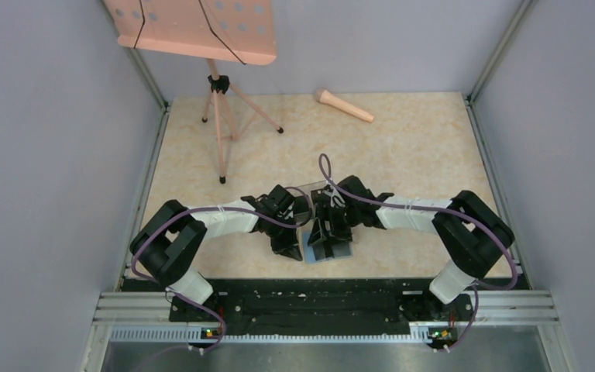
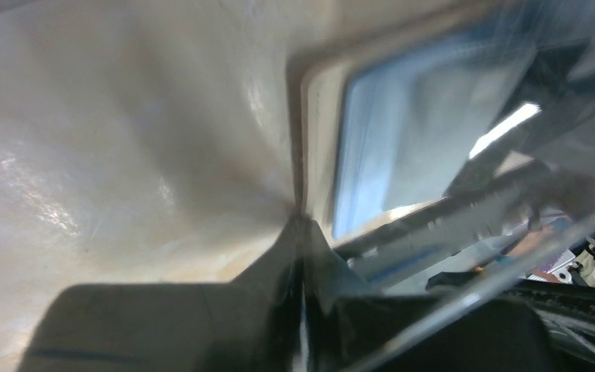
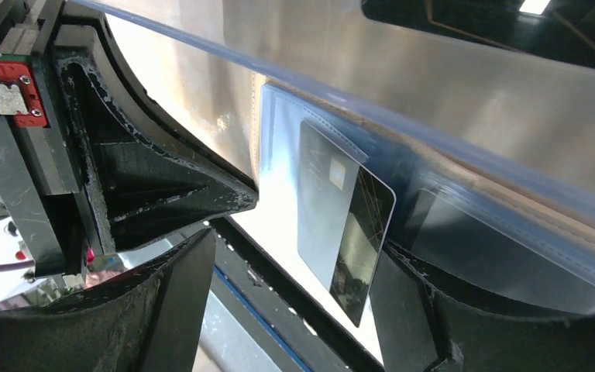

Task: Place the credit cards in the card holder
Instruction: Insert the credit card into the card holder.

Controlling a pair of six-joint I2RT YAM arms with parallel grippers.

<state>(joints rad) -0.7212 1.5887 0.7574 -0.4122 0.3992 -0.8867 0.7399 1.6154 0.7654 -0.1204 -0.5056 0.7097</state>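
Right wrist: right fingers [image 3: 172, 310] wide, straddling credit card [image 3: 346, 232], not gripping. Card's long axis points away, far end in card holder [image 3: 279, 178] pocket. Left fingers [image 2: 283, 267] shut at holder's edge.

Glossy card [image 3: 345, 232], smooth card holder [image 3: 281, 178], rough matt plastic fingers [image 3: 147, 182].

card holder [image 3: 279, 155] lying open on table [image 1: 418, 155] near front edge, light blue inside facing up, tan rim, dark chip card [image 3: 345, 225] part-tucked in pocket, tilted, corner protruding, second card [image 3: 503, 256] in neighbouring sleeve
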